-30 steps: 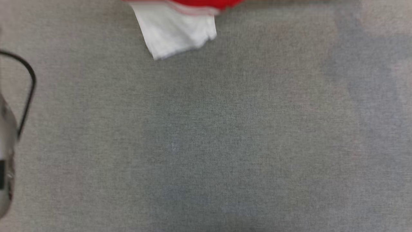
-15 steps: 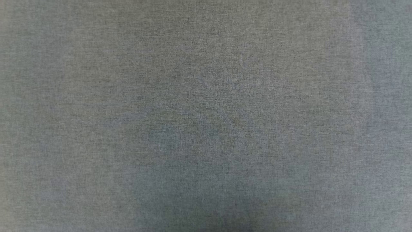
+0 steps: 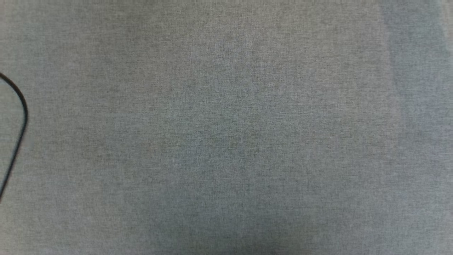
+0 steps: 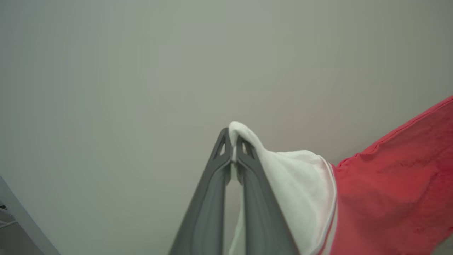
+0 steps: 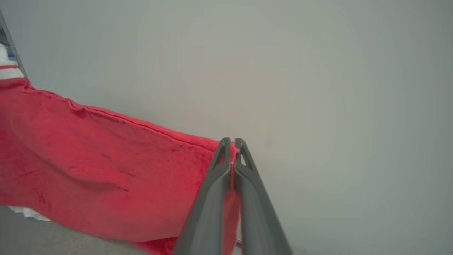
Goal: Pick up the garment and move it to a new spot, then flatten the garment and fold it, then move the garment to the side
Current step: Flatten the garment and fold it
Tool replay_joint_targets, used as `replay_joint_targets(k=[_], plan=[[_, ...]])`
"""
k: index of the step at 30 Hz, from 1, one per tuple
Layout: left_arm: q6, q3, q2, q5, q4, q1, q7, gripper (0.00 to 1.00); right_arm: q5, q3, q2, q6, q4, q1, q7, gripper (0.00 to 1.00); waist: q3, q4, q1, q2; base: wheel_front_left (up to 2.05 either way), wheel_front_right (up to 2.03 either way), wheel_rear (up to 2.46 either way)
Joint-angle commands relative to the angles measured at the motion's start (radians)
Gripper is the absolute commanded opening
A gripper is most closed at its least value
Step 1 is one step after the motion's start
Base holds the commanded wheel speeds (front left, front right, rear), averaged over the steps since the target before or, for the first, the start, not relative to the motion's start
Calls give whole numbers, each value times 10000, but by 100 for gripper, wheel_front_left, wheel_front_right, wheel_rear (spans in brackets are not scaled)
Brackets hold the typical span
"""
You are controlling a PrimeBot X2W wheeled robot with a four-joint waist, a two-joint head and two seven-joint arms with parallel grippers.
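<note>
In the left wrist view my left gripper is shut on a white sleeve of the garment; the red body stretches off to the right. In the right wrist view my right gripper is shut on a red edge of the garment, whose cloth hangs taut to the left and lifted. A pale wall fills the background of both wrist views.
The head view looks down on grey fabric surface. A thin black cable loops in at its left edge.
My grippers have moved: the white sleeve and red cloth seen at the top a second ago have left the head view. The black cable vanished at the left edge, then returned.
</note>
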Motion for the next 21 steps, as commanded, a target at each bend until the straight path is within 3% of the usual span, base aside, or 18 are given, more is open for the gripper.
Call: replay_joint_targets(k=[1,13,21], plan=[[122,45,67,-133,-221,653,-99,0,151,200,-1,-4,-30,505,-139,0,-266,27,-1,0,0,0,0],[1091,299,250,-385,-3088,6991,-143,0,1451,2045,-986,-4,-1033,4700,-729,0,-2175,217,-1,0,0,0,0],[1651,42,203,-687,-3999,10413,-144,0,2178,2424,-1473,-4,-1560,7214,-870,0,-3489,246,-1,0,0,0,0]])
